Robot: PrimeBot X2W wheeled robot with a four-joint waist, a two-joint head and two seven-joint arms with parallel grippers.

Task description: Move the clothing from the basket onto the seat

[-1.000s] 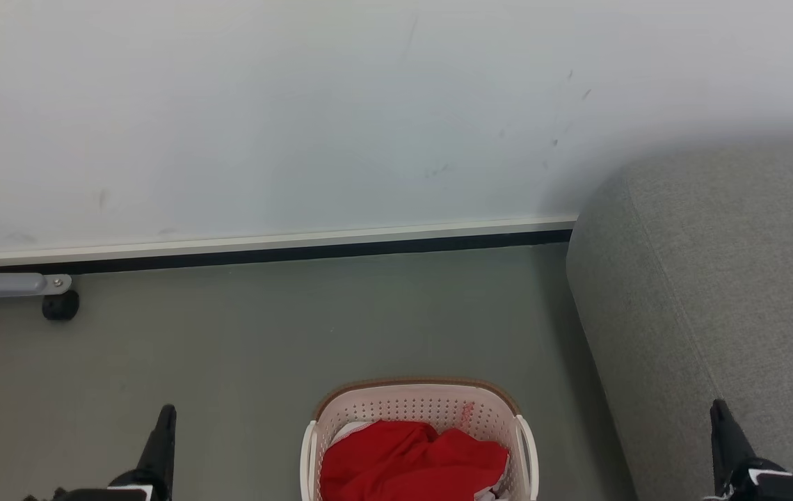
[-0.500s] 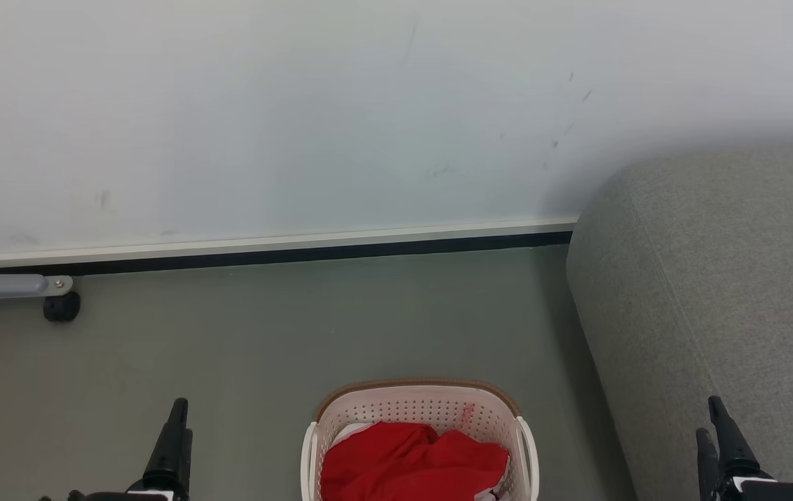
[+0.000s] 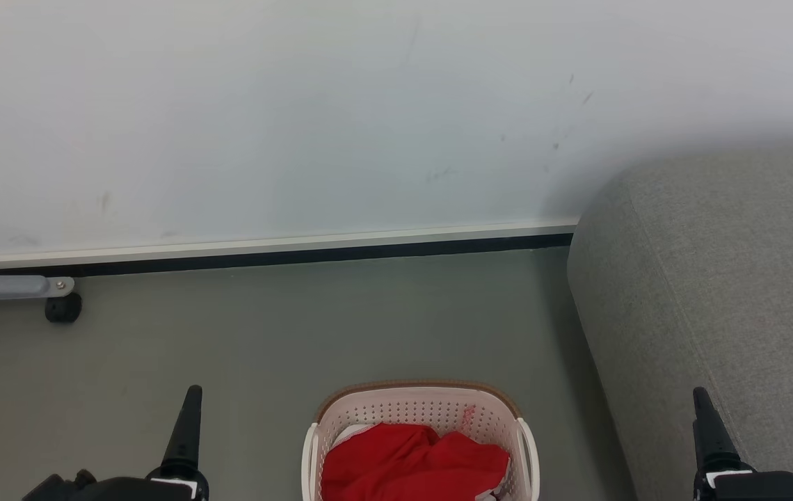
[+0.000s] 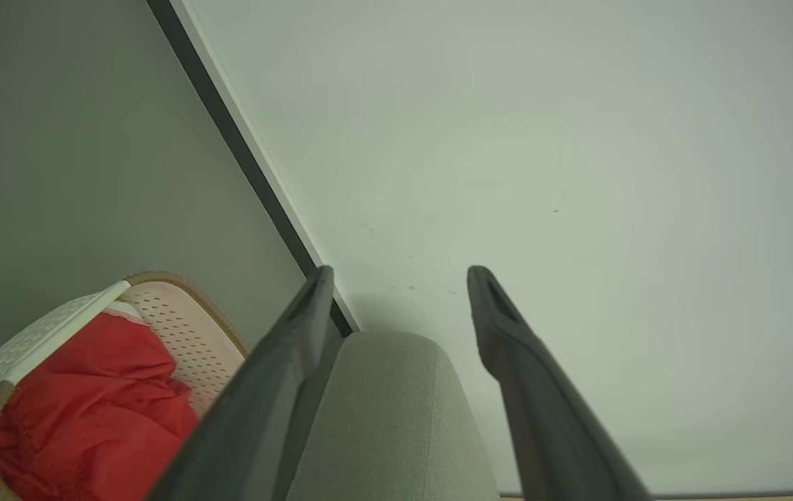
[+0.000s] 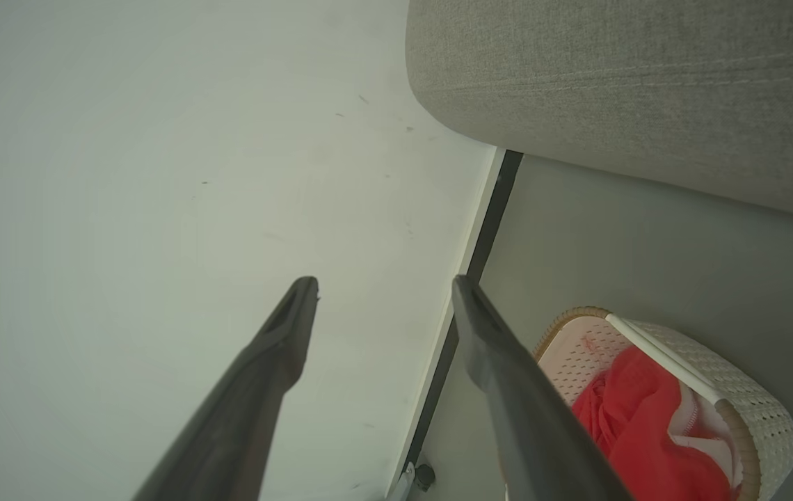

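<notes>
Red clothing (image 3: pixel 410 463) lies heaped in the basket (image 3: pixel 424 407) on the floor (image 3: pixel 299 327) beside the seat (image 3: pixel 737 292), with left gripper (image 4: pixel 400 273) and right gripper (image 5: pixel 384 280) spread wide and empty, so a careless plunge could snag the perforated wall or drag the basket.

Your head camera looks forward and down from above the laundry basket (image 3: pixel 424 407), which is cut off at the bottom edge, with the sofa (image 3: pixel 730 278) to the right. Both wrist cameras angle toward the white wall (image 4: pixel 577 139). All three views share the basket, sofa end and baseboard (image 5: pixel 490 223).
</notes>
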